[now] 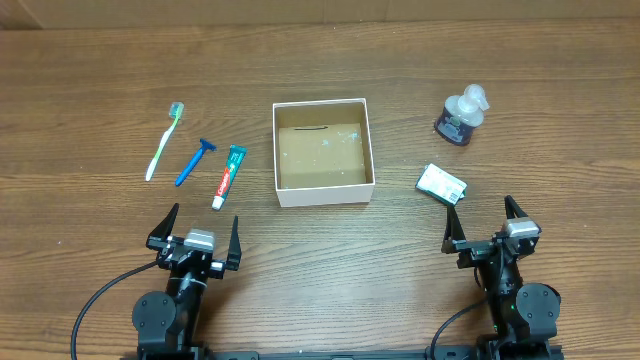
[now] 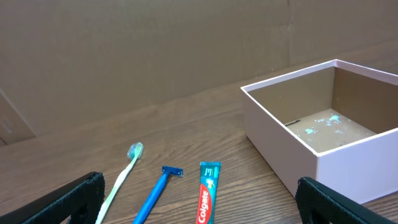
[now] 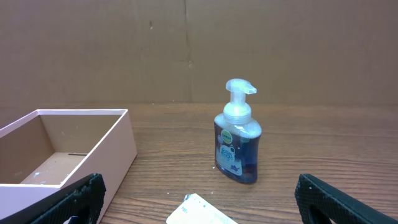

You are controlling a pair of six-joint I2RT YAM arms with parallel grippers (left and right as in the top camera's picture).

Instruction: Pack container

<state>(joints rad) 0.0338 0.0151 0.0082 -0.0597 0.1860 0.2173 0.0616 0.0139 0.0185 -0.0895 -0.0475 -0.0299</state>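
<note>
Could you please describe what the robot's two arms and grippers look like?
Both arms are black, with rounded joint housings at the base. The left gripper and right gripper each have two black, tapering fingers either side of a small silver-grey block. A thin black cable curves away from each arm's base.

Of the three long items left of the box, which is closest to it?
The toothpaste tube, red and white with a green end; the blue razor and green toothbrush lie farther left.

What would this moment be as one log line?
container: empty | left gripper: open | right gripper: open | packed: nothing yet
</note>
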